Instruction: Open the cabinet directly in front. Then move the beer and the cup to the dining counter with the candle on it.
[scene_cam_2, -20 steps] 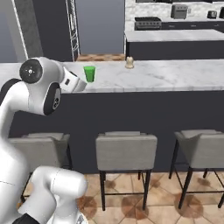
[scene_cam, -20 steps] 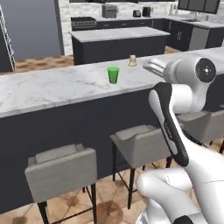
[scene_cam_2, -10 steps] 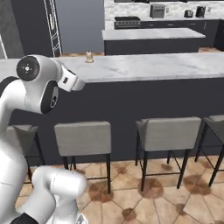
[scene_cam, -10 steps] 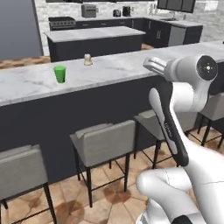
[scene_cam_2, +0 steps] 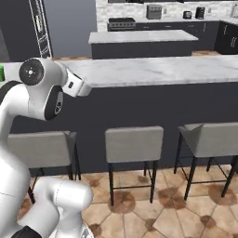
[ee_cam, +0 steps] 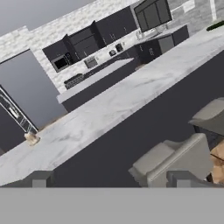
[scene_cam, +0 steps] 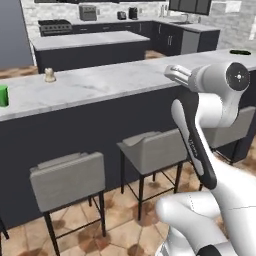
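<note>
White marble dining counter [scene_cam: 110, 82] carries one green cup [scene_cam: 3, 95] at its far left and one cream candle [scene_cam: 49, 75] just right of it. Several grey stools [scene_cam_2: 134, 143] stand before it. The gripper [ee_cam: 109, 178] is spread wide, holding nothing.

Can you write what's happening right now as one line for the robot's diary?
gripper: open, empty | cup: on dining counter | candle: on counter, apart from cup | stools: along counter
</note>
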### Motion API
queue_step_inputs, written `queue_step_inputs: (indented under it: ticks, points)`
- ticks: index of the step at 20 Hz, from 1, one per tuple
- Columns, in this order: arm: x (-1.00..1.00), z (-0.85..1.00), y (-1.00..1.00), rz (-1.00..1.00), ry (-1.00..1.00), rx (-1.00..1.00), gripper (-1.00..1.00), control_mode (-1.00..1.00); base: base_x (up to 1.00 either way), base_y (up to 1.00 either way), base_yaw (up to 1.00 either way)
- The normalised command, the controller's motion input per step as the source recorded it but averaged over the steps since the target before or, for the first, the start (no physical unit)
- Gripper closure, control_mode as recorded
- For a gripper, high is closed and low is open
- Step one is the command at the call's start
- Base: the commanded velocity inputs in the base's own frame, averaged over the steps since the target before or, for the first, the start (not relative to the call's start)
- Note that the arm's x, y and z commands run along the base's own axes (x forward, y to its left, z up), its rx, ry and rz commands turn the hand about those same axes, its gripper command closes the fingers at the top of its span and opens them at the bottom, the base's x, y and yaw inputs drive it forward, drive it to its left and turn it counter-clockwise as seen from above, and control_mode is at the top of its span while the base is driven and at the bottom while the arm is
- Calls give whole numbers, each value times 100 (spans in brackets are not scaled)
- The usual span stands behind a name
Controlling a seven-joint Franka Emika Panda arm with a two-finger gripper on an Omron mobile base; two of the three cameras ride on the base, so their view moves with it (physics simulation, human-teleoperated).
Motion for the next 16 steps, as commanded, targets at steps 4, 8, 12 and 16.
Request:
queue_step_inputs:
  ticks: [4, 8, 12, 16]
  points:
    - [0, 0, 0, 0, 0, 0, -100, 100, 15, -100, 0]
    - [0, 0, 0, 0, 0, 0, -100, 100, 9, -100, 0]
    - [0, 0, 0, 0, 0, 0, -100, 100, 12, -100, 1]
    - [0, 0, 0, 0, 0, 0, -100, 100, 10, -100, 0]
